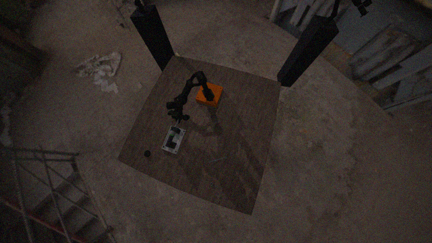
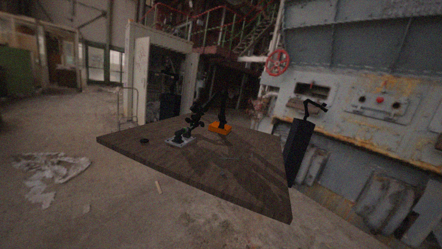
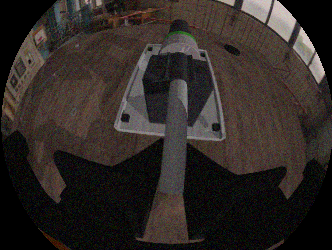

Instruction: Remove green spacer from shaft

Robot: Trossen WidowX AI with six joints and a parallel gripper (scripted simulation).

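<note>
The grey shaft (image 3: 174,145) runs from my gripper (image 3: 171,144) (image 1: 177,121) through the dark near block (image 3: 154,95) (image 1: 175,130) toward the dark far block (image 3: 179,25) (image 1: 171,144) (image 2: 178,137). My gripper is shut on the shaft's near end. The green spacer (image 3: 181,34) (image 1: 171,135) (image 2: 185,129) shows as a thin ring up against the far block, at shaft height. A light grey spacer (image 3: 179,46) sits on the near side of it. Both blocks stand on the pale base plate (image 3: 137,122) (image 1: 177,145) (image 2: 185,143). The shaft's far end is hidden.
A black ring (image 1: 146,153) (image 2: 143,140) (image 3: 232,49) lies on the wooden table beyond the plate. A thin rod (image 1: 217,159) (image 2: 228,158) and a small dark piece (image 1: 211,183) (image 2: 222,173) lie farther off. The orange arm base (image 1: 217,93) (image 2: 219,130) stands behind.
</note>
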